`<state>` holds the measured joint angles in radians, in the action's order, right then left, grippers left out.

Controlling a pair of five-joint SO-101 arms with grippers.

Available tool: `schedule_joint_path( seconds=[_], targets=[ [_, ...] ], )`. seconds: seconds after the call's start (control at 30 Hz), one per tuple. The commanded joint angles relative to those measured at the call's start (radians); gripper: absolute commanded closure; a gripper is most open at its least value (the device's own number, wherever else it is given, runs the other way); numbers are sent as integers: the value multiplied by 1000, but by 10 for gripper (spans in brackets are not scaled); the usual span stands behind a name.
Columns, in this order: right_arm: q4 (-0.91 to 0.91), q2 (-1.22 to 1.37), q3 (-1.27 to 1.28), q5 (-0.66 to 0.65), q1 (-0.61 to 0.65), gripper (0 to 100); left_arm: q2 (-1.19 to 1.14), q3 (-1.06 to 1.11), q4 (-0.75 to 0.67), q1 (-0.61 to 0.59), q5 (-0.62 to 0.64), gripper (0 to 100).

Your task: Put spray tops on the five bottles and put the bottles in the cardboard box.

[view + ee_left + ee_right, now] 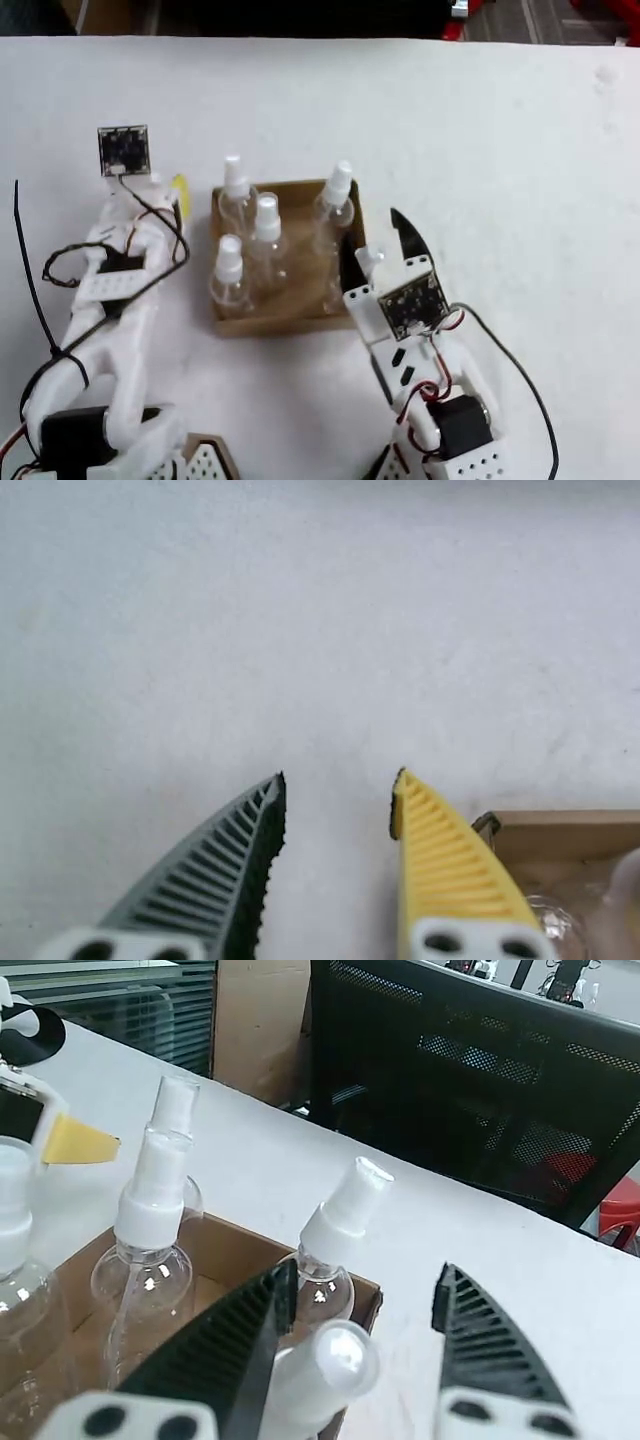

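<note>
I have passing room over the white tabletop beyond the brown cardboard box; clear plastic spray bottles crowd its inside.

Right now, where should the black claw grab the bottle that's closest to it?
Probably by the white spray top of the nearest bottle, coming down from the right gripper's own side. The bottle sits in a corner of the cardboard box, with another bottle close behind, so the top is the free part. The jaws stand open on either side of it.
</note>
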<state>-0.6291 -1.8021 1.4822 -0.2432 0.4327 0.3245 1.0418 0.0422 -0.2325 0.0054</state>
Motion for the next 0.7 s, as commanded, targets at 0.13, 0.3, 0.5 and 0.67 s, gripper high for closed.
schedule_joint_path(
  seconds=[0.13, 0.3, 0.5, 0.67],
  targets=[
    [74, 1, -43, -9, 107, 800, 5, -2, -29, -13, 5, 834],
    [111, 1, -43, -9, 117, 800, 5, -2, -29, -13, 5, 834],
    [108, -4, -71, -9, 101, 800, 5, -2, -29, -13, 5, 834],
    [-1, -1, -287, 37, -107, 841, 5, -2, -28, -13, 5, 834]
  ],
)
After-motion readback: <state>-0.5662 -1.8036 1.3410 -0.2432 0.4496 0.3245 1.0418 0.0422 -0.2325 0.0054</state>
